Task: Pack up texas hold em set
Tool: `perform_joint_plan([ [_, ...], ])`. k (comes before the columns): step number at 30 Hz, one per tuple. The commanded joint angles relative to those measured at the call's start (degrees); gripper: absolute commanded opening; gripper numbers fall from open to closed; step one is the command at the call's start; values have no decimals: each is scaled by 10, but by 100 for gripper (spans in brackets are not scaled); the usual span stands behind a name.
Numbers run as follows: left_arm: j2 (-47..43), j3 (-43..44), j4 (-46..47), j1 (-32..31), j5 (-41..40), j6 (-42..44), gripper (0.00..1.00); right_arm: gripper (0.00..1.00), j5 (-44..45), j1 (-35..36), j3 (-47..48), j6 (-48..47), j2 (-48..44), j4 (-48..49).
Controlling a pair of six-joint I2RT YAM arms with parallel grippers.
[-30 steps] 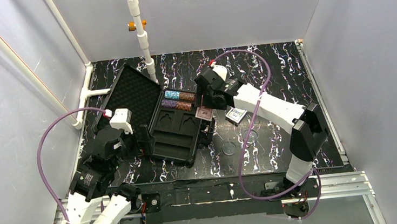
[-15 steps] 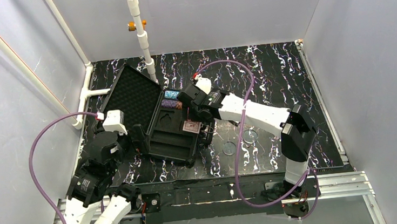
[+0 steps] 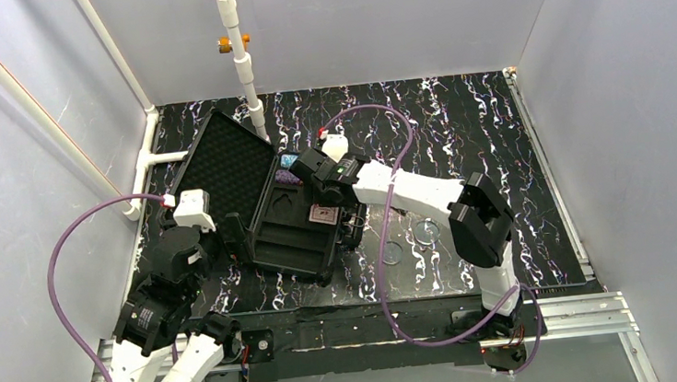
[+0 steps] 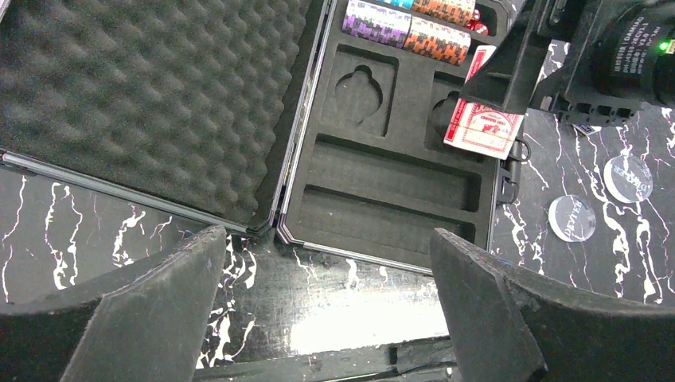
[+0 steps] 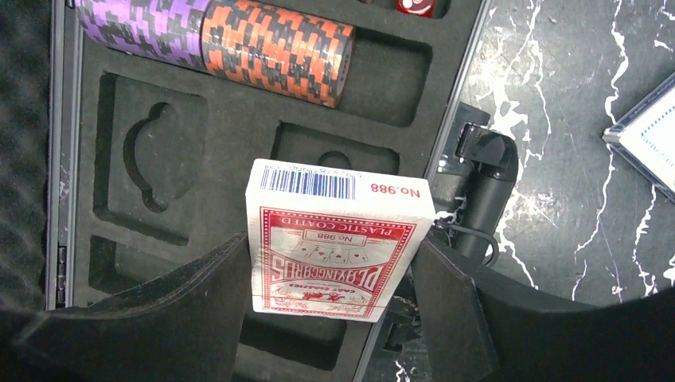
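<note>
Okay: my left gripper (image 4: pixel 328 235), spread wide, holds nothing, at the near edge of the egg-crate foam lid (image 4: pixel 143 95). Black moulded tray (image 4: pixel 382 207): four ridged chip stacks (image 5: pixel 215 36), purple, teal and two brown, in two rows end to end. My right gripper (image 5: pixel 330 263) clamps one red boxed deck (image 5: pixel 334 231) over the tray. Two clear round discs (image 4: pixel 571 218) lie on the marbled table (image 4: pixel 48 231).

Case tray (image 4: pixel 382 171) black; lid foam (image 4: pixel 151 87) dark grey, egg-crate pattern. 4 chip stacks: purple stack (image 5: pixel 143 28) and two orange-brown stacks (image 5: pixel 278 52), all flecked with black, plus teal stack (image 3: pixel 290 160). Card deck (image 5: pixel 334 239) red print on white with a black barcode; table (image 3: pixel 495 122) black with white marble veining; 2 discs (image 4: pixel 571 219) clear.
</note>
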Motion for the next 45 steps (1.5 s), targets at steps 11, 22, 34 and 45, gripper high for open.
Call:
perform_joint_plan([
  [11,1,-1,-6,-1,-7,3,99,27,47,1,82,-21,45,20],
  [22,5,-1,-7,-1,-5,5,99,27,50,1,81,-23,58,9],
  [34,10,0,-6,-1,-2,7,99,28,42,1,62,-20,59,-18],
  [45,14,0,-6,-1,0,8,99,28,31,1,47,-17,58,-23],
])
